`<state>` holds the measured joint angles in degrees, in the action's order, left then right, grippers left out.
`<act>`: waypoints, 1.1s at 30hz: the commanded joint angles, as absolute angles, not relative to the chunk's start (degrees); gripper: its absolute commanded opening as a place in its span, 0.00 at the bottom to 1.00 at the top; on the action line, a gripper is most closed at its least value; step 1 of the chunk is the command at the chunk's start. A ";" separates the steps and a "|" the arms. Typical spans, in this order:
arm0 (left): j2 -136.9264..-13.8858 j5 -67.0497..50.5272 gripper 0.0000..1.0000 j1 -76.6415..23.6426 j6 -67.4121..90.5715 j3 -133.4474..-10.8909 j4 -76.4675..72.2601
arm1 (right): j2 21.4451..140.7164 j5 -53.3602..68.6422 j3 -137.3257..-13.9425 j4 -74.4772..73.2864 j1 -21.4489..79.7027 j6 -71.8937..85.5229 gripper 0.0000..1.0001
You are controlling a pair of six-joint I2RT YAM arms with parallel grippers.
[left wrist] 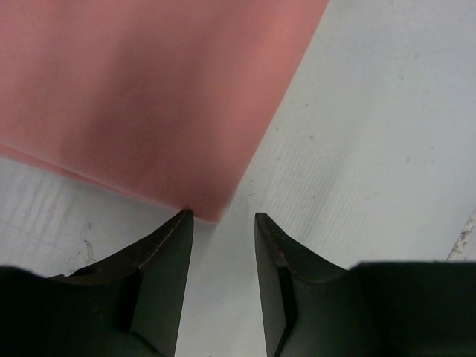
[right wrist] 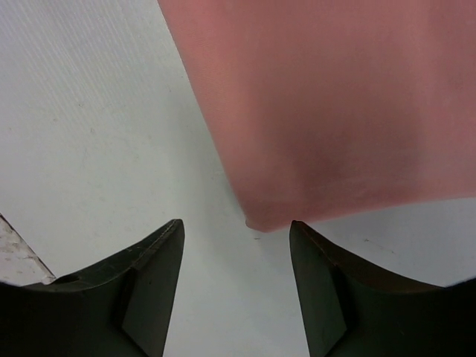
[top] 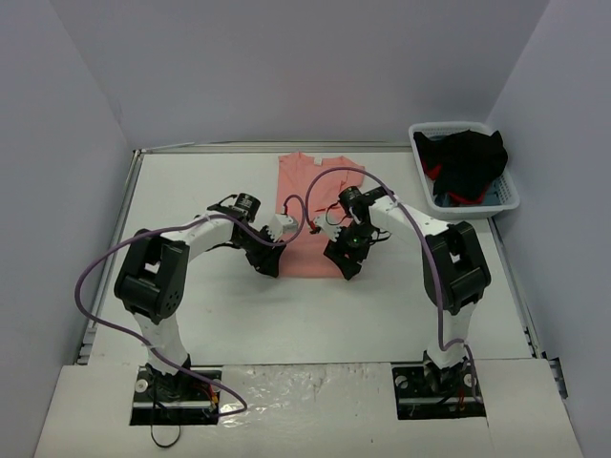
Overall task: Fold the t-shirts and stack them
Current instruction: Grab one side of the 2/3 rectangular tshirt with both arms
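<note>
From the top external camera I get the whole layout, which neither wrist view gives me. The white table (top: 220, 315) fills the cell. The salmon-pink t-shirt (top: 310, 205) lies flat on it as a long narrow rectangle, centre and toward the far side. A white basket (top: 511, 197) sits at the far right, well apart from the shirt, with dark clothes (top: 468, 162) heaped in it. Both arms reach in toward the shirt's near edge. The left gripper (top: 271, 265) is at the near-left corner and the right gripper (top: 346, 265) at the near-right corner. From up here I cannot tell how the jaws stand.

The wrist views settle that. On the left wrist, the left gripper (left wrist: 223, 217) is released. Its dark fingers (left wrist: 160, 275) stand apart, and the shirt's (left wrist: 149, 97) corner lies right at the mouth of the gap, flat on the table (left wrist: 372, 149), not pinched.

On the right wrist, the right gripper (right wrist: 236, 227) is released too, with a wider gap. The shirt's (right wrist: 335, 111) corner sits just ahead of the fingertips (right wrist: 160, 245) and lines up with the gap. Bare table (right wrist: 89, 134) shows to the left.
</note>
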<state>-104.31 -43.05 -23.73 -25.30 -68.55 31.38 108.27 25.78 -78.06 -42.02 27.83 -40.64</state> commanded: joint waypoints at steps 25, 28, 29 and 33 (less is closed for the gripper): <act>-109.07 -39.12 0.16 -26.10 -19.69 -71.01 30.85 | 111.09 26.02 -76.38 -41.22 26.46 -41.84 0.55; -109.51 -38.24 0.03 -26.10 -18.99 -71.19 30.67 | 111.53 25.84 -75.50 -40.70 26.46 -41.57 0.55; -109.60 -38.23 0.02 -26.10 -18.90 -71.19 30.59 | 111.62 25.75 -75.32 -40.35 26.46 -41.49 0.56; -109.95 -38.32 0.02 -26.10 -18.63 -71.37 30.85 | 112.06 25.14 -74.80 -40.08 26.37 -40.96 0.56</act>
<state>-108.66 -40.36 -24.86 -18.81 -70.11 30.57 111.02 25.78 -75.55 -38.54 25.85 -40.51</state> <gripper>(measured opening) 0.035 0.558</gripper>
